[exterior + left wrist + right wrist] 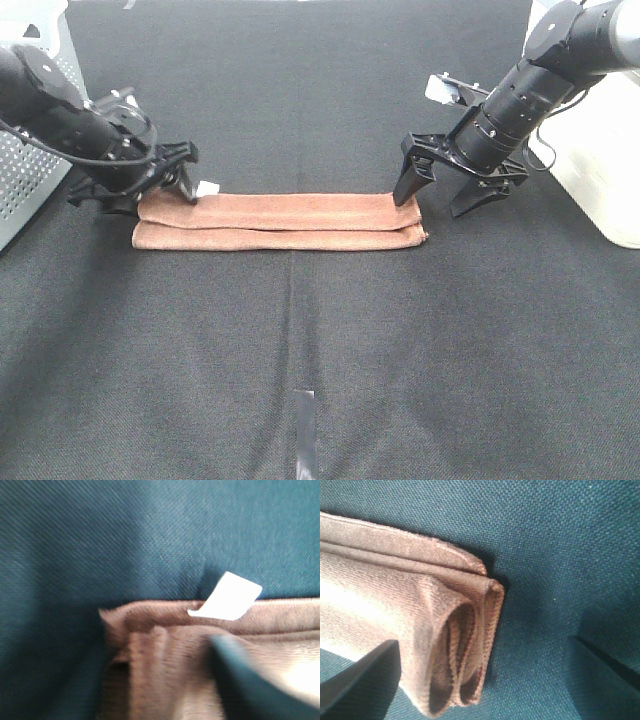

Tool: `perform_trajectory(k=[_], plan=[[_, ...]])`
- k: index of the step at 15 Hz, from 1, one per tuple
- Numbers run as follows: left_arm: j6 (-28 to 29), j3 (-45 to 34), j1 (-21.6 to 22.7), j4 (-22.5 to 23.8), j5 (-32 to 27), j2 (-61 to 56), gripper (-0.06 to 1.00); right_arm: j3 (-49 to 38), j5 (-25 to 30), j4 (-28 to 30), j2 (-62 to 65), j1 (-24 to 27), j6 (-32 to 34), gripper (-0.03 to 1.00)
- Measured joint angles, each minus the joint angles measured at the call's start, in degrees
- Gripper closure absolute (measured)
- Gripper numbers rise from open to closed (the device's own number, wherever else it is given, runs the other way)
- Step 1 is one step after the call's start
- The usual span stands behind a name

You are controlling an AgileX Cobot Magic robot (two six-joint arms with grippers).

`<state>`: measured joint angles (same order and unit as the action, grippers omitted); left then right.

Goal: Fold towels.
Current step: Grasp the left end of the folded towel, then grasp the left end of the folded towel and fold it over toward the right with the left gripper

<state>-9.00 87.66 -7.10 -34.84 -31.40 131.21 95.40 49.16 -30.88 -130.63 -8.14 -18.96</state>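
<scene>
Towel (280, 222) lies mid-counter (320, 380), folded into a long, layered strip. Looks soft, light and limp. Layers likely to slide apart unless all are pinched together at the short ends. Left gripper (165, 182) at the tag (208, 188) end; cannot tell whether it pinches. Right gripper (437, 200) spread over the other end.

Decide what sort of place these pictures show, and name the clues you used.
Most likely a robotics test bench, not a home: a table under dark cloth, the left gripper and right gripper of two black arms at the ends of a folded brown towel, and a white perforated bin nearby.
</scene>
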Motion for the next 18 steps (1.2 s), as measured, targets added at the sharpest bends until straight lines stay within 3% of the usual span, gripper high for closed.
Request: perform_trajectory(k=[2,3,7,10,13,14,16,18], plan=[[0.2,0.0,-0.2,0.2,-1.1,0.0,0.82,0.0,0.0,0.0,0.0,0.0,0.1,0.15],[0.2,0.0,-0.3,1.4,-1.5,-0.2,0.88,0.0,0.0,0.0,0.0,0.0,0.1,0.15],[0.2,0.0,-0.4,8.0,-4.3,-3.3,0.88,0.0,0.1,0.0,0.0,0.0,0.2,0.15],[5.4,1.4,0.4,17.4,-8.3,-8.4,0.88,0.0,0.7,0.0,0.0,0.0,0.3,0.15],[10.4,6.5,1.4,23.9,-16.7,-10.6,0.88,0.0,1.8,0.0,0.0,0.0,0.4,0.15],[10.4,6.5,1.4,23.9,-16.7,-10.6,0.88,0.0,1.8,0.0,0.0,0.0,0.4,0.15],[12.0,12.3,0.2,23.8,-23.9,-10.7,0.88,0.0,2.8,0.0,0.0,0.0,1.4,0.15],[12.7,15.5,-1.8,20.5,-25.7,-10.7,0.88,0.0,3.6,0.0,0.0,0.0,1.4,0.15]])
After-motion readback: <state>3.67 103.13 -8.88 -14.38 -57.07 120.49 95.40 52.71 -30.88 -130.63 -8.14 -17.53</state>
